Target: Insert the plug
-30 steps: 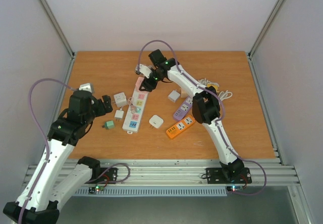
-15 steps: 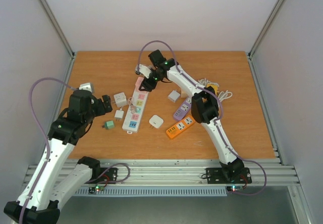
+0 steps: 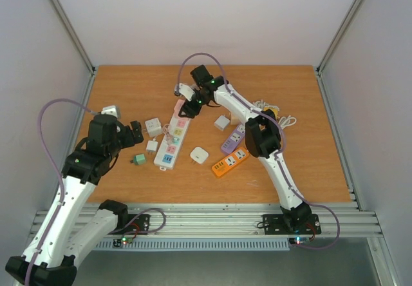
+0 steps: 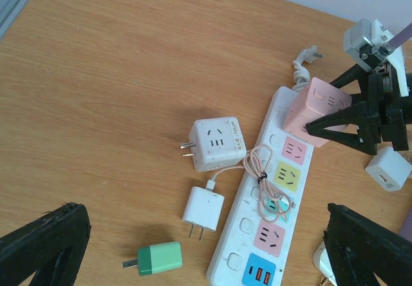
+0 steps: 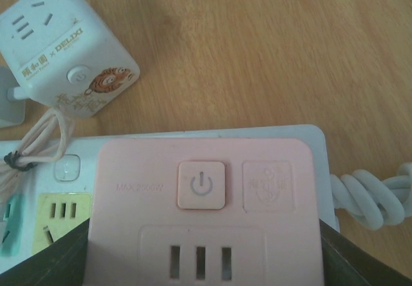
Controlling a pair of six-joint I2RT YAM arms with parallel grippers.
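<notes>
At the far end of the white power strip [image 4: 243, 225], the pink cube plug [image 4: 318, 102] sits clamped between the right gripper's [image 3: 187, 109] fingers. The left gripper [image 3: 136, 133] hovers well apart from it, its fingers spread wide.

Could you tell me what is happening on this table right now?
The right gripper is shut on a pink cube adapter, holding it against the far end of the white power strip. Whether its plug is seated cannot be seen. The left gripper hovers open above a white charger, holding nothing.
</notes>
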